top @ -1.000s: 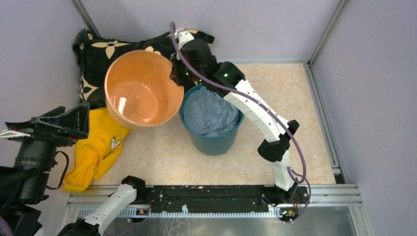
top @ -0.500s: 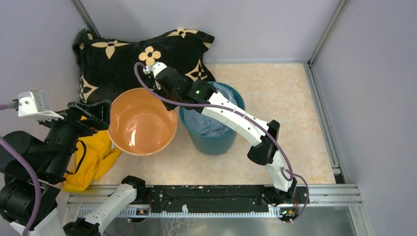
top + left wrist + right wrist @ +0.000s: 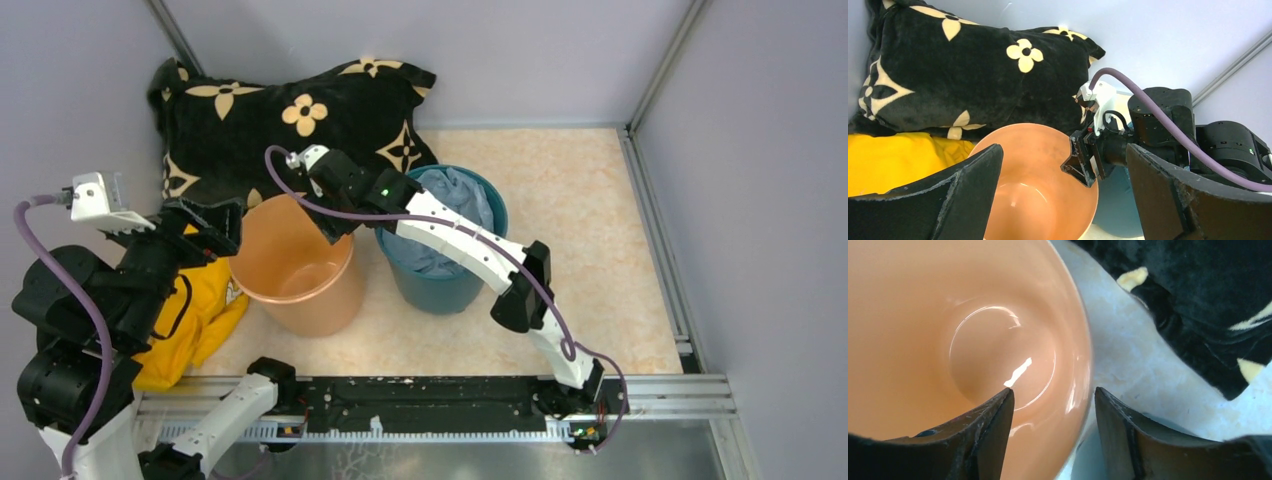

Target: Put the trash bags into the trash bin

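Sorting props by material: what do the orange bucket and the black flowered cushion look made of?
The round peach-orange bucket looks like smooth, glossy moulded plastic: a bright glint shows on its bottom. The black cushion with cream flowers looks like plush velvety fabric: matte, fuzzy pile.

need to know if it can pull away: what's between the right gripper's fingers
The orange bucket's rim wall runs between the right gripper's fingers, one finger inside the bucket and one outside. The right wrist view shows it.
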{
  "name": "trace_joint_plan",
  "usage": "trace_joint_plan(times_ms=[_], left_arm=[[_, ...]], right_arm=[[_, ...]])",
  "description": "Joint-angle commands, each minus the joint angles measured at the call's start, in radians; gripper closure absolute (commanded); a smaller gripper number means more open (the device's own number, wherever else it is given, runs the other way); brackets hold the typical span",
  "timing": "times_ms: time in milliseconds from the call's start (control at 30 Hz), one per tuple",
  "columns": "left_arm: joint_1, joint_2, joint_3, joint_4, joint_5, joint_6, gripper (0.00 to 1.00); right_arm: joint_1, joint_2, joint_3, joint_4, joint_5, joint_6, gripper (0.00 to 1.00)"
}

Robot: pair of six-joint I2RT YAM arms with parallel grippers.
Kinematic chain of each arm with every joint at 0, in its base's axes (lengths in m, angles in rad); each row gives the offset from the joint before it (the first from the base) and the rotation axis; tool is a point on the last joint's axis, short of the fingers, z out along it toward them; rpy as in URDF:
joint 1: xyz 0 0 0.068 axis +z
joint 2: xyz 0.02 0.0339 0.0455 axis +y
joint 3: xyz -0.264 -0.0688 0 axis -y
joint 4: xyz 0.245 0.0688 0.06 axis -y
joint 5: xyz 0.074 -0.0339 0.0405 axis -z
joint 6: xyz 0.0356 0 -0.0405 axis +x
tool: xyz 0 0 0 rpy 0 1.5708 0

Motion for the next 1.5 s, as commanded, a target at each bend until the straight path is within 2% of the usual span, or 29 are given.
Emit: trace_joint_plan(times_ms=[0, 200, 433, 533, 667, 867, 1033, 1467], left_arm=[[0.003, 0.021, -0.022, 0.051, 0.020, 0.022, 0.01], [0.003, 0.032, -0.055, 0.080, 0.031, 0.027, 0.01], [0.003, 0.053, -0.108, 0.125, 0.060, 0.026, 0.01], [0.003, 0.068, -0.137, 0.147, 0.086, 0.025, 0.01], [0.003, 0.109, -0.169, 0.156, 0.120, 0.045, 0.01], [0.003, 0.181, -0.221, 0.163, 0.159, 0.077, 0.01], [0.003, 0.200, -0.271, 0.196, 0.187, 0.075, 0.01], [0.003, 0.187, -0.326, 0.227, 0.233, 0.064, 0.01]], right_arm=[[0.000, -0.071, -0.004, 0.071, -0.014, -0.015, 0.38], [0.001, -0.161, -0.030, 0.135, 0.059, -0.032, 0.35], [0.001, -0.485, -0.329, 0.321, 0.235, -0.009, 0.31], [-0.003, -0.596, -0.423, 0.293, 0.397, 0.015, 0.27], [-0.050, -0.688, -0.523, 0.173, 0.551, 0.106, 0.30], [-0.184, -0.818, -0.778, 0.228, 0.435, 0.206, 0.34], [-0.248, -0.842, -0.896, 0.317, 0.324, 0.210, 0.35], [-0.256, -0.730, -0.905, 0.365, 0.304, 0.202, 0.40]])
